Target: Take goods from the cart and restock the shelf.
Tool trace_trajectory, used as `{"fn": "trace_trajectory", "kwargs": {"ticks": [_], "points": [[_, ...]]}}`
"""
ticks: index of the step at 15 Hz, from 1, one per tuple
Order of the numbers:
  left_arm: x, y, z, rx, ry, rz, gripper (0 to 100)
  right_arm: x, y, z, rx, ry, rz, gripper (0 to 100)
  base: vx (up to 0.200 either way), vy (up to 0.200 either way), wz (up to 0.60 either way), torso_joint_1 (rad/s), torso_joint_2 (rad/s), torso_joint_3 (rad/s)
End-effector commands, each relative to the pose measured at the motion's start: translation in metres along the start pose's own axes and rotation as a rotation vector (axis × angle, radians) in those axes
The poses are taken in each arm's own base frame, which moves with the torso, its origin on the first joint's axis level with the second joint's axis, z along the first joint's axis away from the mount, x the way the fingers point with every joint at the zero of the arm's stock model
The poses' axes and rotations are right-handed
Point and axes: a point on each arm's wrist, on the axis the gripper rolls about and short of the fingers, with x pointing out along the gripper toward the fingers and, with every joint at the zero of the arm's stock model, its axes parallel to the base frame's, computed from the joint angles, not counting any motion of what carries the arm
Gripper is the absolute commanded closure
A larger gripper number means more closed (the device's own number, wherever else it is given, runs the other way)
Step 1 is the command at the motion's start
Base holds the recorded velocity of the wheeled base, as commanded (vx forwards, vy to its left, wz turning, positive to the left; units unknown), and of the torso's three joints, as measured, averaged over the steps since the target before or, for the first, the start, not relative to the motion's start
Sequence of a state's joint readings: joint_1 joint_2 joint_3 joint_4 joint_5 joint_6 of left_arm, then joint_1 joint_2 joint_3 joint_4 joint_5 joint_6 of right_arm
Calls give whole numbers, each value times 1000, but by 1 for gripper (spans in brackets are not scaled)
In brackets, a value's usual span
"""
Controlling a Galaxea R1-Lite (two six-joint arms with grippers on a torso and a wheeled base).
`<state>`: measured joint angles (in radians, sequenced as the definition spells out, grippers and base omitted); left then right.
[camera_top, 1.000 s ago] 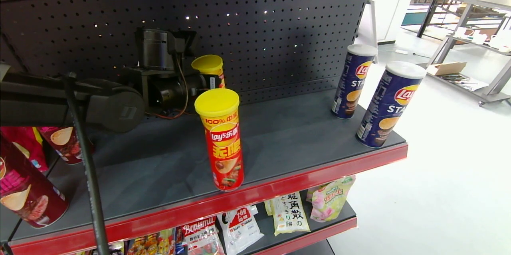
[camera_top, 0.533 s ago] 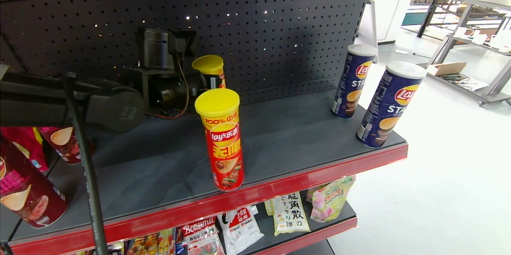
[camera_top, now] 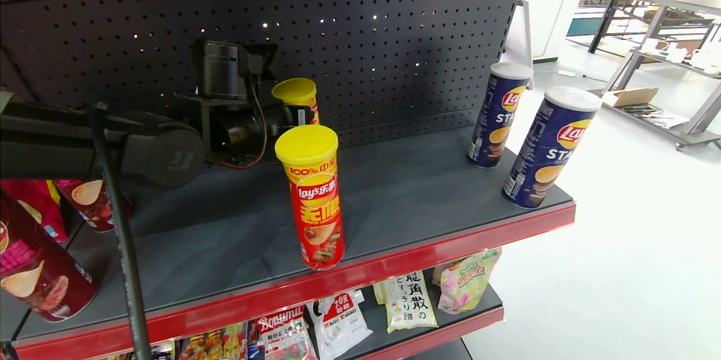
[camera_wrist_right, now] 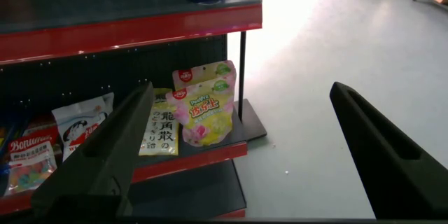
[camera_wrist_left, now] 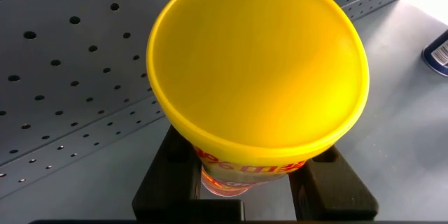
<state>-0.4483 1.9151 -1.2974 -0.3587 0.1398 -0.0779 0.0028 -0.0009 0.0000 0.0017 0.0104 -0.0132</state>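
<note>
holding still, the left claw (camera_wrist_left: 245,182) stays clenched on the yellow-lidded can (camera_top: 294,91) at the back of the shelf (camera_top: 394,191), so release looks close.

Yellow-lidded can (camera_wrist_left: 257,77) in left gripper (camera_wrist_left: 250,179)

Left arm (camera_top: 84,140) enters head view at 9 o'clock edge, long dark link lying near level, pointing toward 3 o'clock. Black cable hangs off it toward 6 o'clock. Wrist (camera_top: 219,70) sits at 11 o'clock of centre, cylindrical housing upright. Left gripper (camera_top: 294,116) faces 3 o'clock, black fingers (camera_wrist_left: 175,182) pressed on either side of upright yellow-lidded can (camera_wrist_left: 259,56), below its lid. Right gripper (camera_wrist_right: 243,91) has jaws spread wide, nothing between its two dark fingers (camera_wrist_right: 105,161).
</note>
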Motion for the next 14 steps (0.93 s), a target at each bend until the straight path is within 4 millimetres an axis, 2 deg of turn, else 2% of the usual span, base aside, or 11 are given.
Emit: {"fn": "trace_trajectory", "kwargs": {"ticks": [1,5,6,14], "points": [[-1,0,1,-1,-3,0,100,0,0,0,-1,1,1,0,0,0,0,0,0,0],[-1,0,0,-1,-1,0,100,0,0,0,-1,1,1,0,0,0,0,0,0,0],[-1,0,0,1,-1,0,0,0,0,0,-1,1,1,0,0,0,0,0,0,0],[-2,1,-2,5,25,1,0,0,0,0,-1,1,1,0,0,0,0,0,0,0]]}}
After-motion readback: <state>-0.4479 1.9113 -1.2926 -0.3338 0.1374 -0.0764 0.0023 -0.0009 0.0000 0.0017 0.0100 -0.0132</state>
